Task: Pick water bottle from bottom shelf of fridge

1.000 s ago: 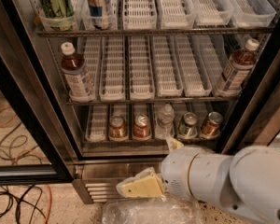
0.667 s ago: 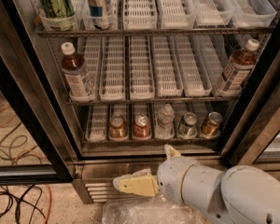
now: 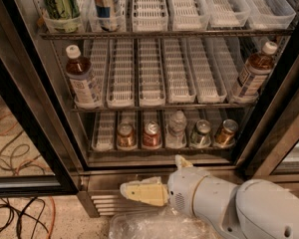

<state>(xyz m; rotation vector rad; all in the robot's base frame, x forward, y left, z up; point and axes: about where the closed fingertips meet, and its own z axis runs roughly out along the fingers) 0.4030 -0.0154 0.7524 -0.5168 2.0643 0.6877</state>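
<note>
Gripper status first: in the camera view, the only one you've got, it sits low in front of the fridge, level with the steel base grille and below the bottom shelf. Its tip points left across the grille, not into the cabinet. It's released; nothing shows in its grasp. The white arm comes in from lower right, above a crumpled clear plastic bag. Water bottle stands upright at the front of the bottom shelf, long axis vertical, cap up, in the lane right of centre. Red can is just beside it on the left and a silvery can just beside it on the right, each in its own lane. Two more cans sit further out, and the far-left lane looks empty. Key relation: the bottle lies above the gripper, right of its tip and deeper in, so you'd need to lift, swing the tip toward the shelf and go in straight along that lane. My read is that the reach hasn't started. Side clearance looks tight, so expect to brush a neighbouring can if you come in off-axis. Ignore the brown-liquid bottles one rack up.
</note>
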